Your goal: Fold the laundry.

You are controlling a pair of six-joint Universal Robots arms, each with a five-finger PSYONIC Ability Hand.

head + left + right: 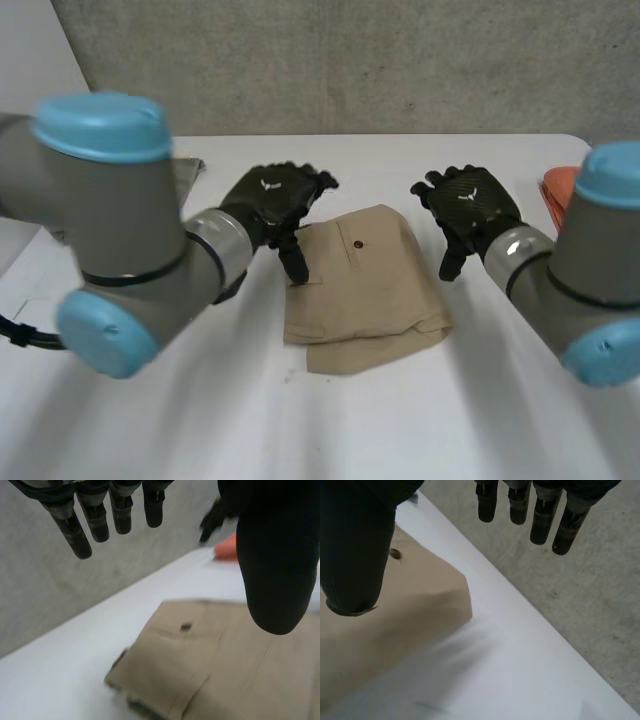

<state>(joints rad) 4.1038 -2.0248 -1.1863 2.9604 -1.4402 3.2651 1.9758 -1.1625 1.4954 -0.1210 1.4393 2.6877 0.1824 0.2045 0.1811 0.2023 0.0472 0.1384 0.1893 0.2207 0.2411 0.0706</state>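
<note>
A folded tan garment (360, 290) with a dark button lies in the middle of the white table (200, 420). My left hand (275, 205) hovers over its left edge, open, fingers straight, thumb pointing down toward the cloth. My right hand (468, 212) hangs just right of the garment, open and empty. In the left wrist view the fingers (92, 515) and thumb (277, 565) stand apart above the tan garment (200, 665). Seen from the right wrist, the fingers (535, 510) are spread above the table beside the tan garment (405, 610).
An orange item (560, 190) lies at the table's right edge. A grey cloth (188, 172) peeks out behind my left arm at the back left. A grey wall runs behind the table's far edge.
</note>
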